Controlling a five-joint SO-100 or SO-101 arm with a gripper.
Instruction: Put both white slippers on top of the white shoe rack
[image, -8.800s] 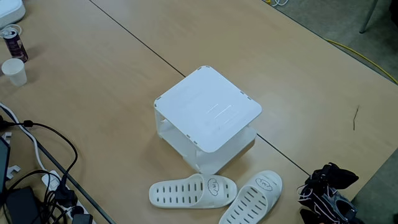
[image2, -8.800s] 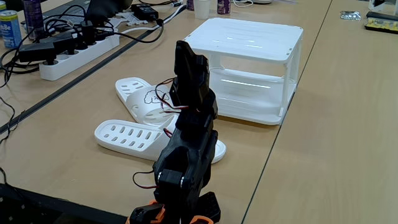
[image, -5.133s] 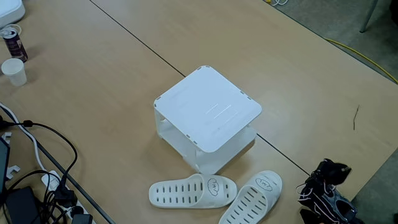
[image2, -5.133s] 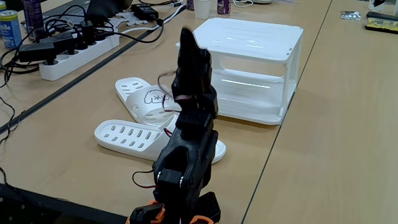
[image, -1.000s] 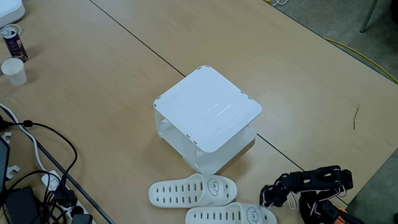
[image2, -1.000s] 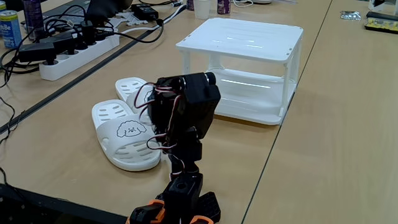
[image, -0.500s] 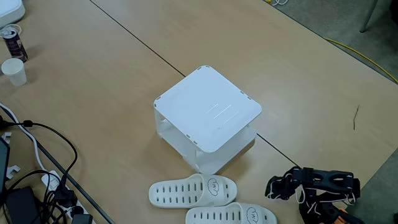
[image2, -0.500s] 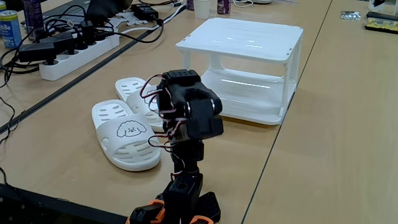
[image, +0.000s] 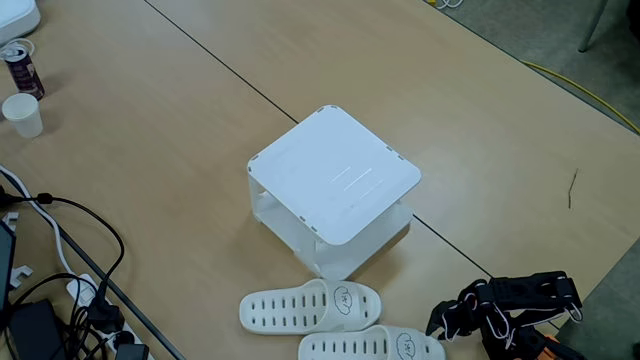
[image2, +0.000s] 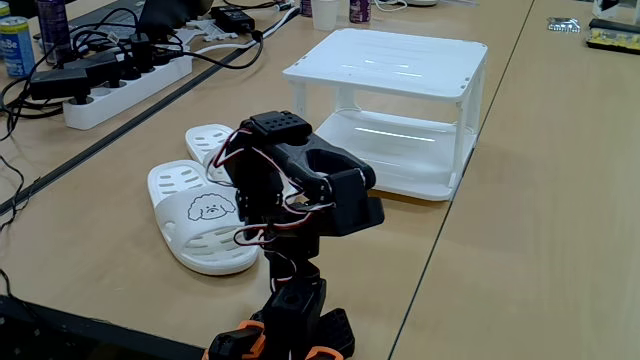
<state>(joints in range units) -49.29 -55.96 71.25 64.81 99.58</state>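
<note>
The hand (image2: 365, 200) hovers above the table, holding nothing; whether its fingers are spread cannot be told. Both white slippers (image2: 200, 225) lie by the table's near edge beside the white shoe rack (image: 335, 180); a misaimed descent could shove them off
</note>
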